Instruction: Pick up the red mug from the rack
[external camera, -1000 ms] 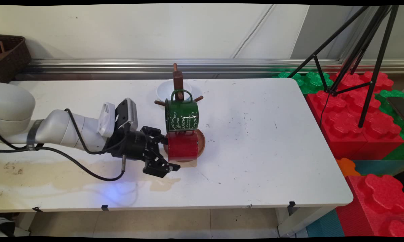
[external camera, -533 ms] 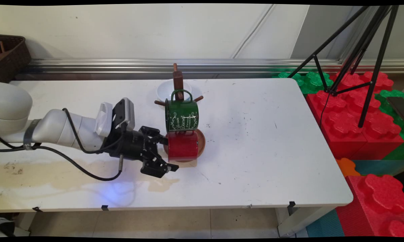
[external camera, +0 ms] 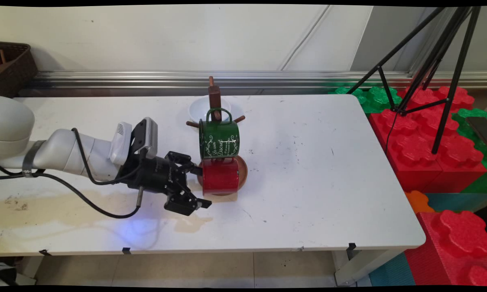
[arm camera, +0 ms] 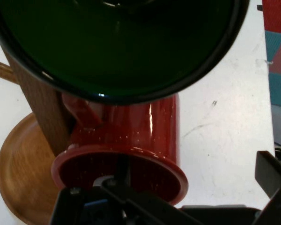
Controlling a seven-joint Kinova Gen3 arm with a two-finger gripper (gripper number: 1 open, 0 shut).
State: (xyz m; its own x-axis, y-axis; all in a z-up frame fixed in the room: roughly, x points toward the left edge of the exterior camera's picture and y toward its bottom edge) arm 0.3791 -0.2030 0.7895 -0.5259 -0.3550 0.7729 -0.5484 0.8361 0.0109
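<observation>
Near middle of counter (external camera: 308, 162), red mug (external camera: 221, 175) hangs low on wooden mug stand (external camera: 214, 97), over stand's round base (arm camera: 18, 173). Green mug (external camera: 219, 139) hangs right above it, touching or almost. Jaws (external camera: 198, 186) spread apart, one finger at red mug's rim, other lower by counter; nothing held. Risk: bump from jaws could push red mug, rock stand, knock green mug off peg. White bowl (external camera: 199, 108) sits behind stand and could get hit if stand tips.
</observation>
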